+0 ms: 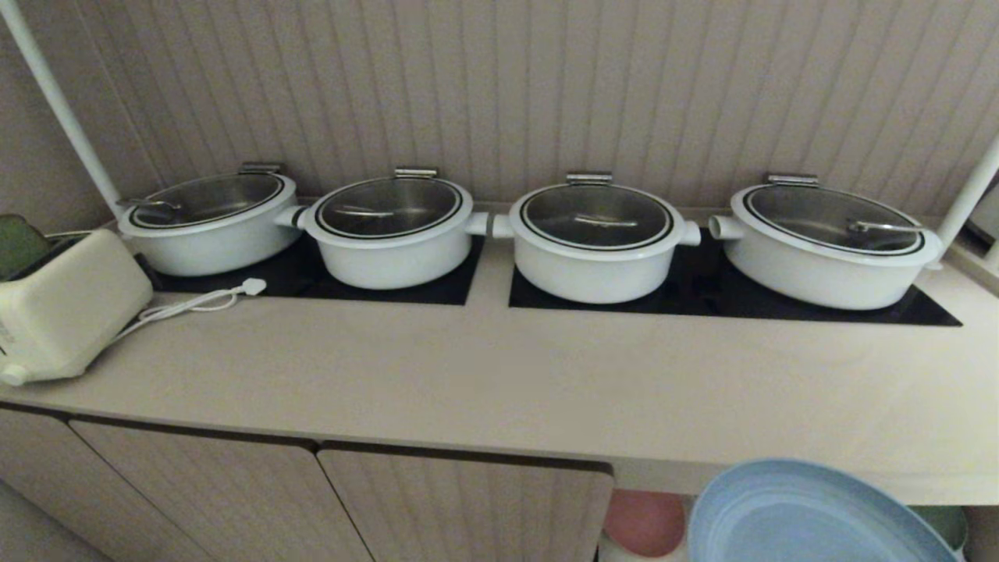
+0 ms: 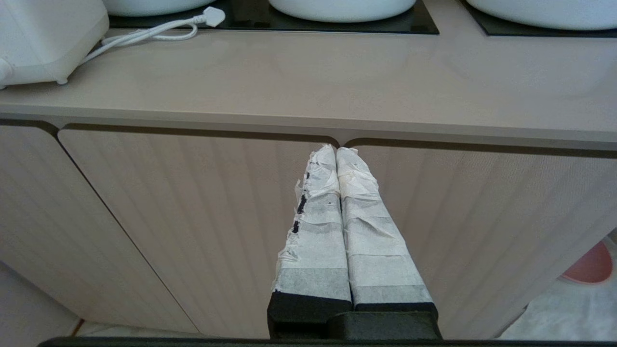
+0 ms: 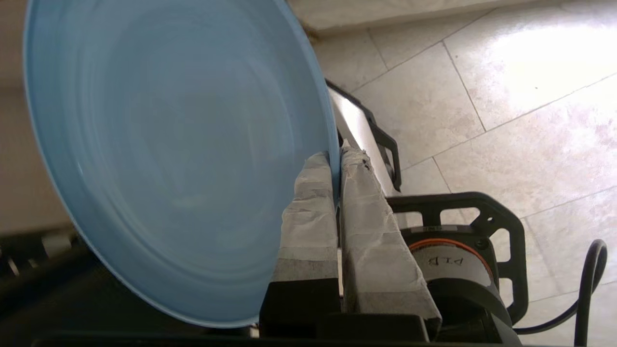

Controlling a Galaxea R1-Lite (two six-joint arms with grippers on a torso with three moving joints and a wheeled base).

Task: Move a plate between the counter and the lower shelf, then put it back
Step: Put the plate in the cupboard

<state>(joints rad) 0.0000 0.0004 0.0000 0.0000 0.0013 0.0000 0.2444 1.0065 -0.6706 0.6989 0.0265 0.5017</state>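
Note:
The light-blue plate hangs low at the right, in front of the counter's front edge and tilted up on its side. My right gripper is shut on the plate's rim, one taped finger on each face; it is out of the head view. Below the counter, the lower shelf shows its white cloth. My left gripper is shut and empty, parked in front of the ribbed cabinet doors under the counter.
Several white lidded pots stand on the black hob panels. A white toaster with a loose cord sits at the counter's left end. A pink plate and a green plate lie in the niche. White poles flank the counter.

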